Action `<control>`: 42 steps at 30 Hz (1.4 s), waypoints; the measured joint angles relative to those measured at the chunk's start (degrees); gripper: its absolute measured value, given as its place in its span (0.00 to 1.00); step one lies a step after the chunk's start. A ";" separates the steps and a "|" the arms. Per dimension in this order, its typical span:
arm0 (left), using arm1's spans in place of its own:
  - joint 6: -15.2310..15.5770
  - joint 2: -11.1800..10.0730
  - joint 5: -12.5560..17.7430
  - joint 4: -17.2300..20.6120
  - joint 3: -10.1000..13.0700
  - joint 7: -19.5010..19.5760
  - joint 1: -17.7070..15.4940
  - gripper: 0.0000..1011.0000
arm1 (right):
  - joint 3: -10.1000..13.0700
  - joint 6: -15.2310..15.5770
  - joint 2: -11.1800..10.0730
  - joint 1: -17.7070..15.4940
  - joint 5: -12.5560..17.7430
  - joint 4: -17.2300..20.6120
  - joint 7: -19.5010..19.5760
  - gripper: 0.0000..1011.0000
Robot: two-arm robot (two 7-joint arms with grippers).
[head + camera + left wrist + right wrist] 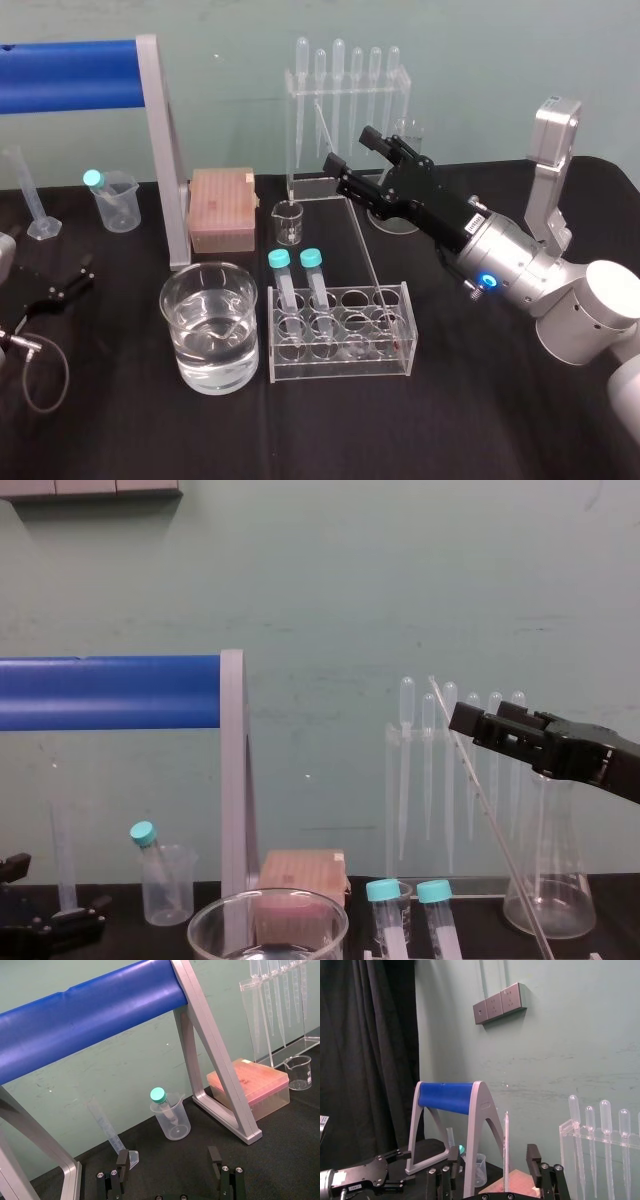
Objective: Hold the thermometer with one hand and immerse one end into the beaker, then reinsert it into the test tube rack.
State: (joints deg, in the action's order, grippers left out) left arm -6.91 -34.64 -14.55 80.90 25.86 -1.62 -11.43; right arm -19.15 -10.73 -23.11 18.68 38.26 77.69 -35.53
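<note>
One thermometer [506,1140], clear inside spread right claw [493,1152]

We see a black table cover [480,420], a pale green wall [480,60], a bright blue bar [65,75] on a silver frame [165,150] at far left, teal caps [279,258] on two near tubes [288,292], a pinkish-tan box [222,205], and the black right gripper [349,147] on its silver arm [520,262], ringed in glowing blue.

Clear glass beaker [215,380], matt black tablecloth [450,420], smooth silver metal arm [510,262].
</note>
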 joint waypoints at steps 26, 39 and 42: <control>0.00 0.00 0.00 0.00 0.00 0.00 0.00 1.00 | 5.04 0.35 -1.27 -6.21 -11.27 10.46 19.63 0.99; 0.00 0.00 0.00 0.00 0.00 0.00 0.00 1.00 | 9.56 8.73 0.52 -12.05 -17.91 12.27 32.10 0.99; 0.00 0.00 0.00 0.00 0.00 0.00 0.00 1.00 | 9.84 9.14 1.20 -12.47 -17.59 11.19 31.69 0.99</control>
State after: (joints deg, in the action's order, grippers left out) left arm -6.91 -34.64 -14.55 80.90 25.86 -1.62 -11.43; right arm -9.31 -1.59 -21.91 6.21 20.66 88.88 -3.84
